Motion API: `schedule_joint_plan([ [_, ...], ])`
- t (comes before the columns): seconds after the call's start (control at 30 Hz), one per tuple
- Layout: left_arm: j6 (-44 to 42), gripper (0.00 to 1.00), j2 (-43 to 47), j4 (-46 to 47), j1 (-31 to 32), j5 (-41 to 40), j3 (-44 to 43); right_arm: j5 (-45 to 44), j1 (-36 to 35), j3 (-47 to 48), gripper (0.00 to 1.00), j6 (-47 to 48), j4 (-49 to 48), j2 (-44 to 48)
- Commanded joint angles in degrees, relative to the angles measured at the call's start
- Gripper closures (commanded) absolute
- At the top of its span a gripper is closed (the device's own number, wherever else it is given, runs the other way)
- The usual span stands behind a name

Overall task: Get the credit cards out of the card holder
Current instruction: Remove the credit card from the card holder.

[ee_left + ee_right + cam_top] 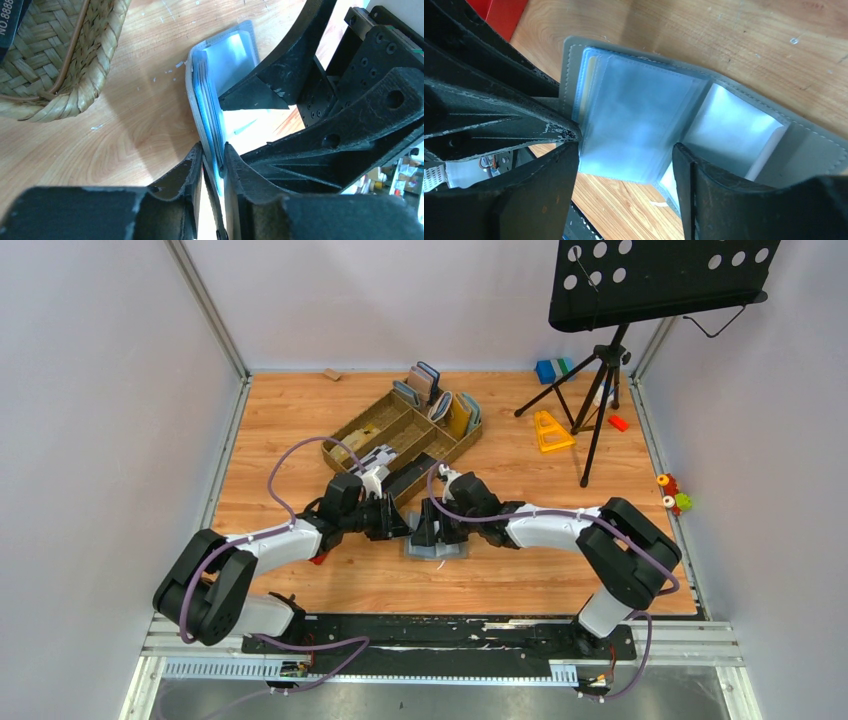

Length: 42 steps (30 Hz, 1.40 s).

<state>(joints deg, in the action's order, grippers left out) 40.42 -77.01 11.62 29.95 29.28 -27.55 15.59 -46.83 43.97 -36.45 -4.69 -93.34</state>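
2 white-shelled arms [285,543], black joints [345,495], purple cables [285,472], scuffed matte-black left hand [212,156] and right hand [624,165], screw holes [372,50]

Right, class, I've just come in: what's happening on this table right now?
Both arms are working on the grey card holder, which lies open on the wooden table near the woven tray. The right gripper stands wide open over its clear sleeves, while the left gripper straddles the edge of the sleeve stack. No card can be seen pulled out yet.
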Motion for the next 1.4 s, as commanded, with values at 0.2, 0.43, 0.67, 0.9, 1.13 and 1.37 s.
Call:
schedule_joint_plan([
  [0.2, 2.42, 0.79, -0.52, 5.39, 0.03, 2.24, 1.1, -2.71, -0.28, 0.06, 0.45, 1.09, -0.93, -0.85],
  [0.43, 2.12, 0.81, -1.68, 5.42, 0.02, 1.45, 1.05, -2.88, -0.26, -1.12, 0.58, 1.03, -1.08, 1.13],
  [0.67, 0.91, 0.88, -1.6, 3.74, 0.02, -0.24, 0.43, -4.64, -0.12, -1.54, 0.62, 1.19, 0.29, 2.98],
  [0.9, -0.17, 0.91, -1.99, 2.25, -0.03, -1.0, 0.0, -3.61, 0.15, -2.15, 0.39, 1.92, -0.21, 2.52],
  [1.13, 0.14, 0.92, -1.09, 2.6, 0.02, -0.21, 0.06, -4.22, 0.21, -0.76, 0.36, 3.18, 1.84, 1.22],
  [1.37, 0.02, 0.92, -1.01, 2.24, 0.02, 0.04, -0.22, -3.42, 0.1, -1.2, 0.21, 3.34, 0.67, 2.39],
])
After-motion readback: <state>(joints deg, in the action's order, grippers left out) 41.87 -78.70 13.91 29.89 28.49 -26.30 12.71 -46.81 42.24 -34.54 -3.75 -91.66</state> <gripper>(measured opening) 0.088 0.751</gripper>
